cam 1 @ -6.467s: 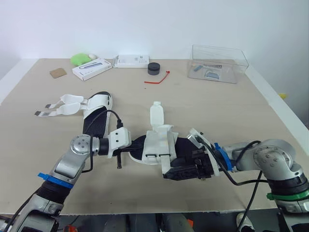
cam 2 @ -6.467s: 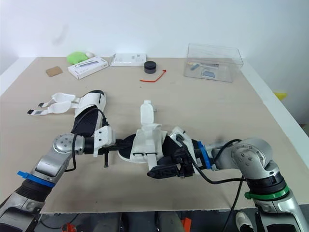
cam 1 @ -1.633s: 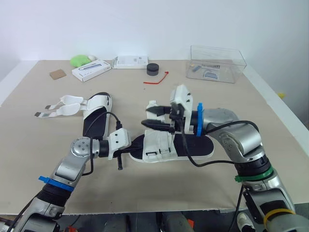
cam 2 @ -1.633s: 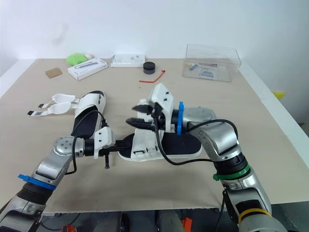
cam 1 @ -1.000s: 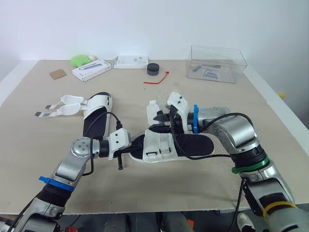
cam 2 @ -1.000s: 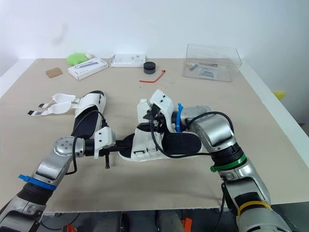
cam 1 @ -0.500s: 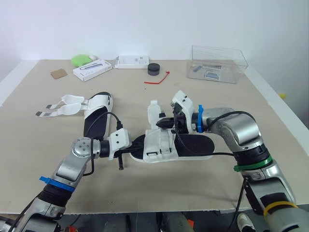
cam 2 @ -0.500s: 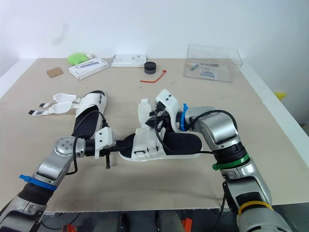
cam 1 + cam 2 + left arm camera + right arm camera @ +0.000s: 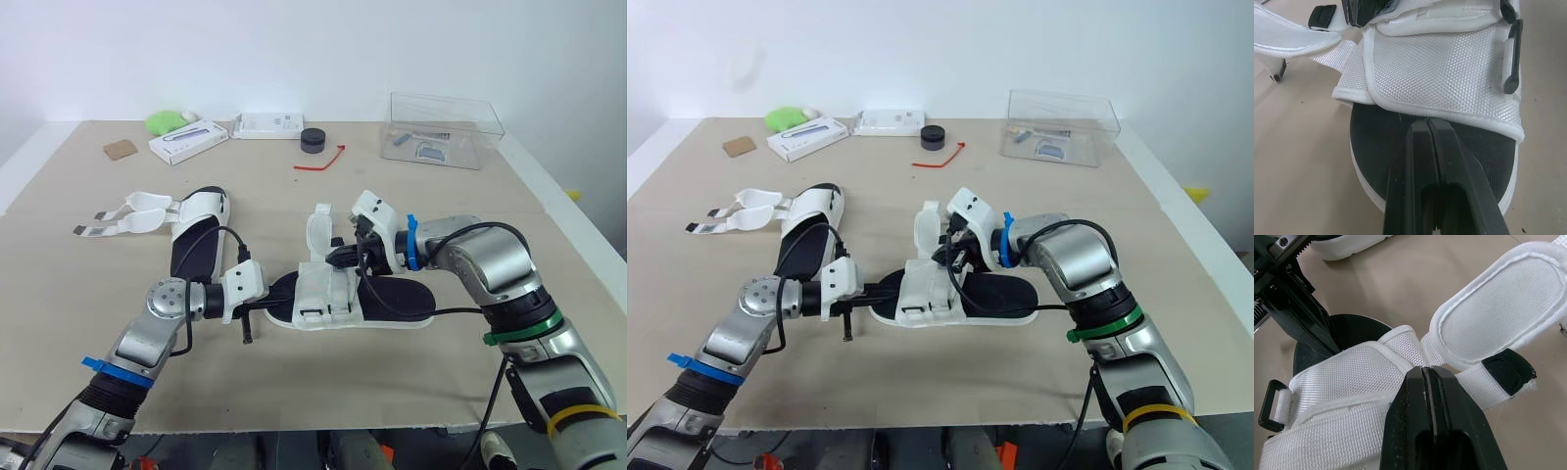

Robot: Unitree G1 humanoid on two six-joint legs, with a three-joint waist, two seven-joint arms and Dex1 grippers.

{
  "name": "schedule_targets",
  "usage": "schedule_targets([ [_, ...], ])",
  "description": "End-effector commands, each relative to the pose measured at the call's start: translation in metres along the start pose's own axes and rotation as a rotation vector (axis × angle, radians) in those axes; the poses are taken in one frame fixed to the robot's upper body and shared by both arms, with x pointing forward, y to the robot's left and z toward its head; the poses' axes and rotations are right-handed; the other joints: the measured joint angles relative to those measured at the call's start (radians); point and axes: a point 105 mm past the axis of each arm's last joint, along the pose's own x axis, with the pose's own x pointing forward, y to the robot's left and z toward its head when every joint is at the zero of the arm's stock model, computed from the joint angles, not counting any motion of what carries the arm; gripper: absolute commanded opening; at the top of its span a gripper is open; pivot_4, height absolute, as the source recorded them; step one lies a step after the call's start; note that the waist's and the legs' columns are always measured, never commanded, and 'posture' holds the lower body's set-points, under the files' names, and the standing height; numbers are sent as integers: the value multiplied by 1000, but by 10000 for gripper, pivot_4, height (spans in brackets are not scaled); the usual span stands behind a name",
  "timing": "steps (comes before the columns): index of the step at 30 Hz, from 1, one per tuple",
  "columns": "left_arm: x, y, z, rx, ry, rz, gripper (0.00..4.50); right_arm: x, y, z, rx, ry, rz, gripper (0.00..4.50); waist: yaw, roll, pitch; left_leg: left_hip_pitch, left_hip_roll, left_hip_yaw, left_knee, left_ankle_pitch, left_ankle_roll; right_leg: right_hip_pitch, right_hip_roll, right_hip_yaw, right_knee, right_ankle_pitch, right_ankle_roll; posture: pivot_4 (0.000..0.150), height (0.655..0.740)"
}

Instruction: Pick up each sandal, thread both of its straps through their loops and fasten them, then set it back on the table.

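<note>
Work centres on the sandal (image 9: pixel 390 296), which lies toward the near edge of the table (image 9: pixel 460 211) with its long axis running left to right. Its toe points at the left gripper (image 9: pixel 1428 121), whose fingers are pressed together on the black footbed. The loose strap (image 9: pixel 319 230) stands up on the far side, touching the right gripper (image 9: pixel 1426 369), the farther arm. The right wrist view shows those fingers closed at the strap's root; I cannot tell whether webbing is caught between them. The left wrist view adds the black loops (image 9: pixel 1511 54).
</note>
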Motion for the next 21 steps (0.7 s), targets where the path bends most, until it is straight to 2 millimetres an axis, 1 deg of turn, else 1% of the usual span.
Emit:
schedule_targets([
  [1,1,-1,-6,-8,30,-5,0,-3,-11,-8,30,34,-52,257,0,0,0,0,0,0,0,0,0,0,0,0,0,0,0,1500,7400],
  [7,1,-1,-6,-7,31,-6,0,-2,-17,-11,56,32,-73,257,0,0,0,0,0,0,0,0,0,0,0,-1,0,0,0,1500,7400],
  [9,0,-2,-7,-7,31,-5,0,-3,-24,-4,64,5,-95,257,0,0,0,0,0,0,0,0,0,0,0,-1,0,0,0,1500,7400],
  [12,0,-1,-7,-7,32,-5,0,-9,-37,18,123,-92,-120,257,-1,0,0,1,0,1,0,0,0,0,0,-1,0,1,1,1500,7400],
  [14,0,-1,-7,-7,33,-4,0,-12,-45,30,181,-144,-124,6693,0,0,0,0,0,1,0,1,0,0,0,-1,0,2,1,1500,7400],
  [15,0,-2,-7,-7,33,-3,0,-13,-46,33,207,-161,-116,8917,-1,0,0,0,0,1,0,1,0,0,0,-1,0,2,0,1500,7400],
  [16,0,-2,-7,-7,33,-2,0,-14,-48,38,228,-185,-110,14594,-1,0,0,0,0,1,0,1,0,-1,0,-1,0,2,-1,1500,7400],
  [17,-1,-2,-7,-7,34,-2,0,-14,-50,42,251,-205,-106,18935,-1,0,0,0,0,1,-1,1,0,-1,0,-1,0,3,-2,1500,7400],
  [18,-1,-2,-7,-7,34,-2,0,-14,-52,44,269,-219,-104,21956,-1,0,0,0,0,1,-1,1,0,-1,0,-1,0,4,-6,1500,7400],
  [19,-1,-2,-7,-7,34,-2,0,-12,-54,44,304,-229,-104,27377,-1,0,0,-1,0,1,-2,0,0,-1,0,-1,-1,4,-6,1500,7400],
  [20,-1,-2,-7,-7,34,-2,0,-9,-56,42,336,-232,-101,31593,-1,0,0,-1,0,0,-3,0,0,-1,0,-1,-2,4,-6,1500,7400],
  [21,-1,-3,-7,-7,34,-2,0,-6,-58,40,364,-234,-100,37255,-1,0,0,-1,0,0,-3,0,0,-1,0,-1,-3,4,-6,1500,7400],
])
